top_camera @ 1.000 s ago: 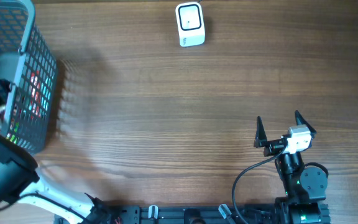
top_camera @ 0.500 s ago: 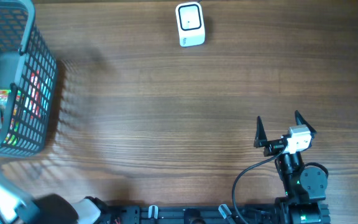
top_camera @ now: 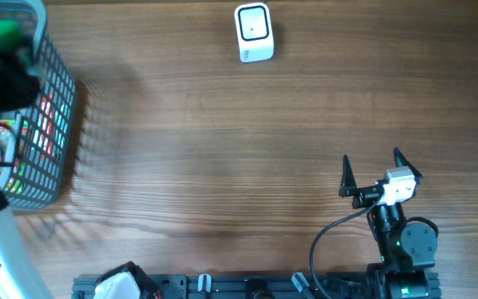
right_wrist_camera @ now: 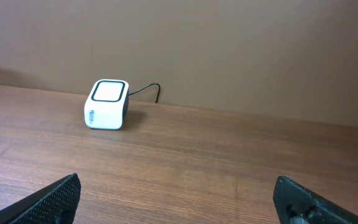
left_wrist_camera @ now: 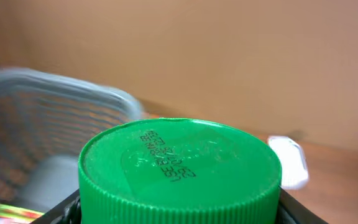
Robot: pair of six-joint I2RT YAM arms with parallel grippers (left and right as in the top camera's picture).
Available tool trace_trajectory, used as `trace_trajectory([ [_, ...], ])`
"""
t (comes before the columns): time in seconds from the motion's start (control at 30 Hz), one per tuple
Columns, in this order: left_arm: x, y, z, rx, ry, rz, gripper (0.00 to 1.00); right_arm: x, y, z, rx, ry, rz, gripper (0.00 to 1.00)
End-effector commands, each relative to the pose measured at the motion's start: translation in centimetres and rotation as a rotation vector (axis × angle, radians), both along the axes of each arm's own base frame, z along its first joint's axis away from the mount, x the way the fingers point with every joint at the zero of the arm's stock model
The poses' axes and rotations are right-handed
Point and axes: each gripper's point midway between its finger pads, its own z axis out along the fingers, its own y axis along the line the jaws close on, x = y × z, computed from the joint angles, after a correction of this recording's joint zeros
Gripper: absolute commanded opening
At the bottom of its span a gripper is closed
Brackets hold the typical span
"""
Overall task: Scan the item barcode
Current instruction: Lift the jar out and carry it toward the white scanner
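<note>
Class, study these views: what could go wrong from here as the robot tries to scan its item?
The left jaws grip the green-capped item by its cap; it may slip or swing. It is close to the basket, so it could clip the rim. No barcode shows, and the scanner stands far across the table; the code may face away.

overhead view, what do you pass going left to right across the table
grey basket → white barcode scanner → right end effector, jaws open
</note>
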Motion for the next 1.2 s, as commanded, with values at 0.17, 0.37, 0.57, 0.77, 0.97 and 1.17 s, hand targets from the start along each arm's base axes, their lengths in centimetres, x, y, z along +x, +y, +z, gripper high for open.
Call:
trace_trajectory([
  [0.17,-0.4,-10.4,-4.6,-0.104,0.224,-0.299,0.5,0.0,-0.3,0.1,-0.001,-0.006,-0.016,1.0],
  [0.37,-0.2,-14.9,-9.0,-0.129,0.415,-0.433,0.43,0.0,-0.3,0.1,-0.001,-0.006,-0.016,1.0],
  [0.57,0.9,-19.0,-13.3,-0.129,0.576,-0.541,0.42,0.0,-0.3,0.1,-0.001,-0.006,-0.016,1.0],
  [0.77,2.1,-22.9,-18.7,-0.097,0.741,-0.616,0.41,0.0,-0.3,0.1,-0.001,-0.006,-0.016,1.0],
  [0.97,3.5,-26.5,-24.0,-0.054,0.853,-0.647,0.4,0.0,-0.3,0.1,-0.001,-0.006,-0.016,1.0],
  [1.17,4.5,-29.5,-29.4,-0.002,0.942,-0.585,0.39,0.0,-0.3,0.1,-0.001,-0.006,-0.016,1.0],
])
